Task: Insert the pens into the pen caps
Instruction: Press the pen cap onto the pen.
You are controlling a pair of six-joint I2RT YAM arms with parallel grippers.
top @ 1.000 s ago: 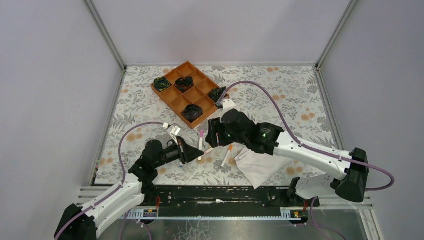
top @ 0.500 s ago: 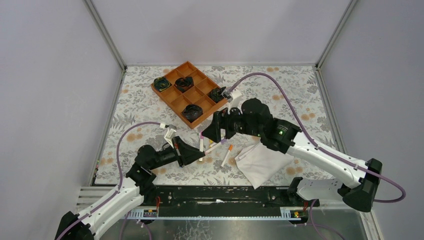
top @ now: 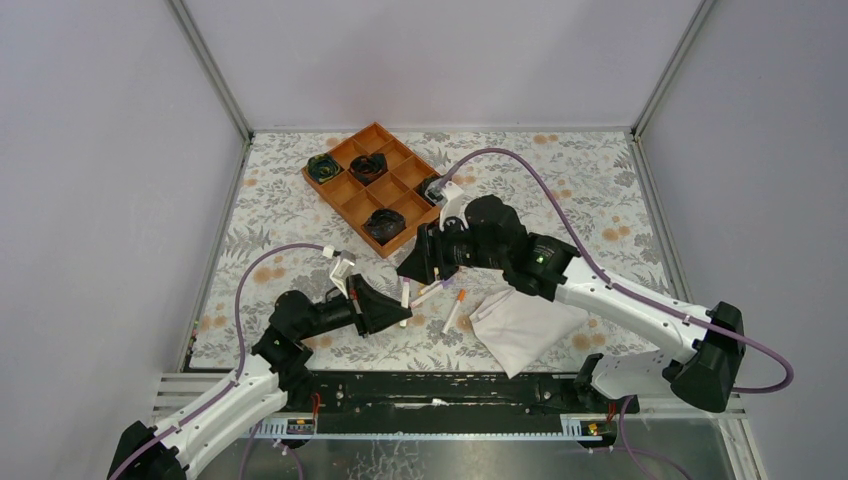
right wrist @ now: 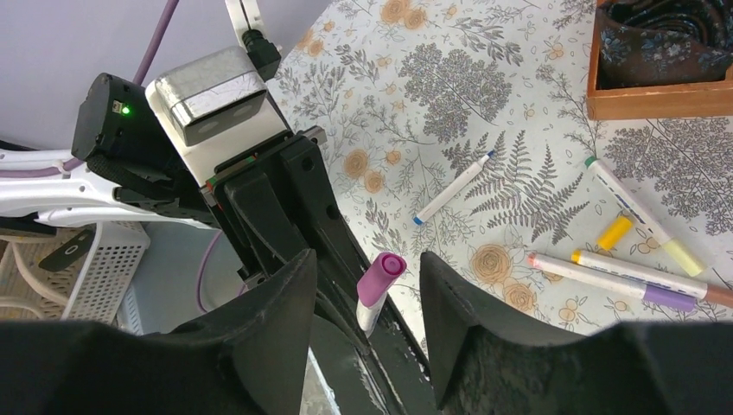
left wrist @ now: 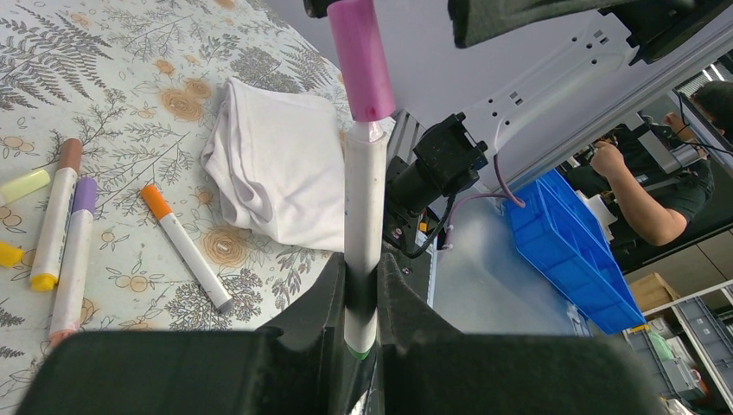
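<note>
My left gripper (left wrist: 363, 285) is shut on a white-barrelled pen (left wrist: 363, 216), which stands upright between its fingers. A pink pen cap (left wrist: 360, 56) sits on the pen's top end. My right gripper (right wrist: 367, 294) is open, with its jaws on either side of the pink cap (right wrist: 380, 278) and not touching it. From above, the left gripper (top: 392, 312) and right gripper (top: 411, 267) meet near the table's middle front. More pens lie on the table: a blue-tipped one (right wrist: 454, 188), a green-tipped one (right wrist: 640, 214) and an orange-capped one (left wrist: 183, 246). A loose yellow cap (right wrist: 615, 232) lies among them.
A folded white cloth (top: 525, 325) lies at the front right, just beside the orange-capped pen (top: 454, 310). An orange compartment tray (top: 345, 190) holding dark bundles stands at the back. Purple cables arch over both arms.
My right gripper rose a little, narrowed and now straddles the pink cap. My left gripper rose slightly, still holding the pen.
</note>
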